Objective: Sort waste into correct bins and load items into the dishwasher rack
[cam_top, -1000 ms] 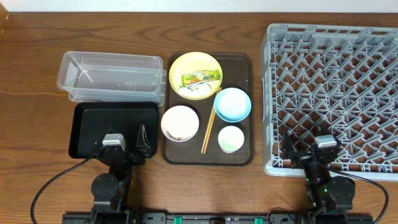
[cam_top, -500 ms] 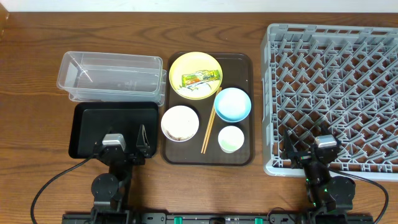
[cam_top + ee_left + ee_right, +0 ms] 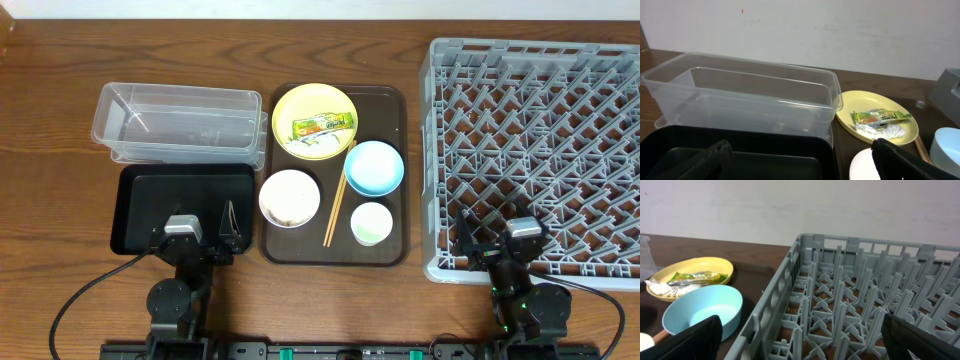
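On the brown serving tray (image 3: 385,108) sit a yellow plate (image 3: 300,104) with a green-and-yellow wrapper (image 3: 324,124), a light blue bowl (image 3: 374,167), a white bowl (image 3: 290,197), a pale green cup (image 3: 372,223) and wooden chopsticks (image 3: 333,207). The left wrist view shows the wrapper (image 3: 880,116) and a crumpled white scrap (image 3: 888,131) on the plate (image 3: 850,112). Rice grains are too small to make out. My left gripper (image 3: 192,232) is open and empty over the black tray (image 3: 180,190). My right gripper (image 3: 497,232) is open and empty at the near edge of the grey rack (image 3: 540,120).
The clear tub (image 3: 180,125) stands behind the black tray, left of the serving tray. The rack (image 3: 865,295) holds nothing, and the blue bowl (image 3: 702,310) lies just left of its wall. Bare wooden table surrounds everything.
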{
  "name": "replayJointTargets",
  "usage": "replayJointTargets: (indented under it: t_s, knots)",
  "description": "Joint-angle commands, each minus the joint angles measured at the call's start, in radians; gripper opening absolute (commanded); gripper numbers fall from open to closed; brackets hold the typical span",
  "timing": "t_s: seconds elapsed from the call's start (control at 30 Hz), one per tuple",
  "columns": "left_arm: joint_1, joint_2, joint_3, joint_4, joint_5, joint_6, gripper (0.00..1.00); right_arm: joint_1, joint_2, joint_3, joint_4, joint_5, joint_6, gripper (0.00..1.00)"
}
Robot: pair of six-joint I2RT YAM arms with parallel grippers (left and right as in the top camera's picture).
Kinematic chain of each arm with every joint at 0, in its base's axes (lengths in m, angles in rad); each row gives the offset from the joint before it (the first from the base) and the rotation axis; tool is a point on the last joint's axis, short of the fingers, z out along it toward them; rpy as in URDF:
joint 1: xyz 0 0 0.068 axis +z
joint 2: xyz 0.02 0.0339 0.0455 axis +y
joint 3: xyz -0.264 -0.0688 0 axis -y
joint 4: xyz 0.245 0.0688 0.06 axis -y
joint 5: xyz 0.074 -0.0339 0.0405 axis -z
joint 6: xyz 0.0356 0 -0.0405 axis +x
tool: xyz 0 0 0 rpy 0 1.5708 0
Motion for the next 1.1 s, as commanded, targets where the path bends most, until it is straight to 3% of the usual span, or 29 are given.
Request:
replayJointTargets:
  t_s: [0.0, 0.27, 0.47, 0.73, 1.07]
  knots:
    - [0.005, -0.006, -0.011, -0.048, -0.010, 0.013, 0.91, -0.015, -0.005, -0.001, -0.001, 0.016, 0.008, 0.99]
    - [0.005, 0.049, 0.056, -0.110, -0.009, -0.074, 0.92, -0.015, -0.002, 0.031, -0.018, 0.029, 0.097, 0.99]
    - [0.005, 0.225, 0.203, -0.209, -0.009, -0.074, 0.91, -0.015, 0.087, 0.112, -0.054, 0.074, 0.097, 0.99]
    - [0.005, 0.589, 0.489, -0.372, -0.009, -0.074, 0.92, -0.015, 0.406, 0.288, -0.068, 0.073, 0.097, 0.99]
    - [0.005, 0.985, 0.878, -0.802, -0.009, -0.074, 0.91, -0.015, 0.840, 0.647, -0.321, 0.070, 0.093, 0.99]
